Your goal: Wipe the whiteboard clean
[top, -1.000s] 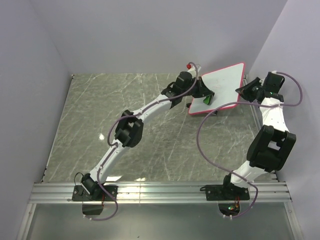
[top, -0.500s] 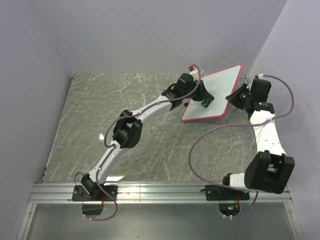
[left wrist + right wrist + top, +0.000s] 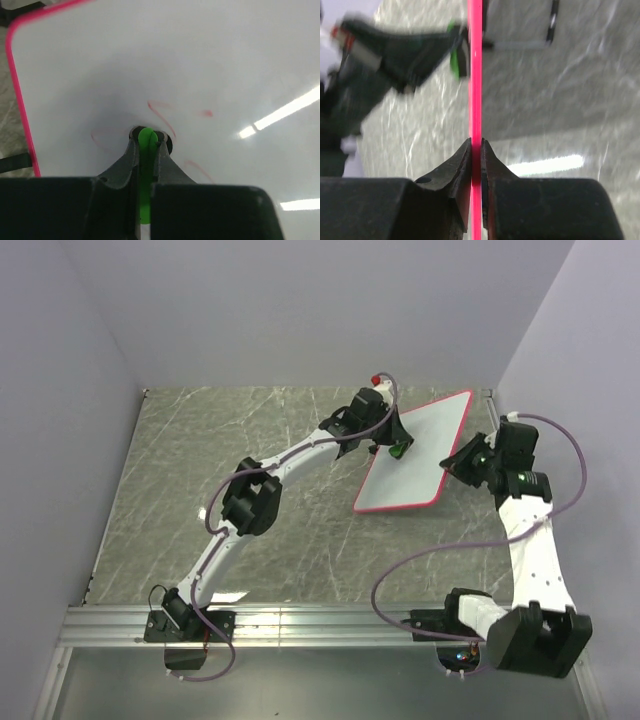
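The whiteboard (image 3: 412,455), white with a red-pink rim, is held tilted above the table at the back right. My right gripper (image 3: 462,466) is shut on its right edge; the right wrist view shows the rim (image 3: 475,75) edge-on between the jaws. My left gripper (image 3: 400,450) is shut on a small green eraser block (image 3: 146,150) and presses it against the board's face (image 3: 200,60). Faint red scribbles (image 3: 162,112) lie around the block's tip in the left wrist view.
The grey marbled table (image 3: 215,497) lies below the board. Lilac walls stand at the left, back and right. The aluminium rail (image 3: 320,625) with both arm bases runs along the near edge.
The right arm has swung the whiteboard left and nearer, turning it more lengthwise. The left gripper has stayed on the board's face with the green block, shifting slightly left.
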Robot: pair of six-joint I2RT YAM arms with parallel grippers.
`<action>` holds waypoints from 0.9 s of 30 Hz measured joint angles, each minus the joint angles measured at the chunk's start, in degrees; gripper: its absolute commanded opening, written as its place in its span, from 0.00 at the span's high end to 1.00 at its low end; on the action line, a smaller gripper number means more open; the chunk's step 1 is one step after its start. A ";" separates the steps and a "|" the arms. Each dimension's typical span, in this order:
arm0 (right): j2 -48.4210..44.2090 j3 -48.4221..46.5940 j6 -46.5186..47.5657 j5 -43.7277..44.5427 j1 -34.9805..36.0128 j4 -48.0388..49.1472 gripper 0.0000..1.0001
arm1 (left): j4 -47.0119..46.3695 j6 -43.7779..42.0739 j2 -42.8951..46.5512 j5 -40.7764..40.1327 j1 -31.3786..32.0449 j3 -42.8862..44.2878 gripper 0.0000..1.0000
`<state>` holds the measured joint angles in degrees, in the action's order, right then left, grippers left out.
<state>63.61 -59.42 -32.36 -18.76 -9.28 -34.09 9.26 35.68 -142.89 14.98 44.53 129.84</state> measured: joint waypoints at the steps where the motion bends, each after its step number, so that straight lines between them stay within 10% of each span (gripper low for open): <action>1: -1.77 0.31 0.04 -0.55 0.24 -1.73 1.00 | 0.33 -0.13 -0.13 -0.28 -0.26 0.02 1.00; 27: -6.38 1.86 0.48 -0.85 1.70 -7.23 1.00 | 2.03 -6.12 25.59 3.58 12.41 -20.20 1.00</action>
<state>57.23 -57.56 -31.88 -19.62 -7.57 -41.32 11.29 29.56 -117.30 18.57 56.95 109.65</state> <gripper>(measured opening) 0.143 0.077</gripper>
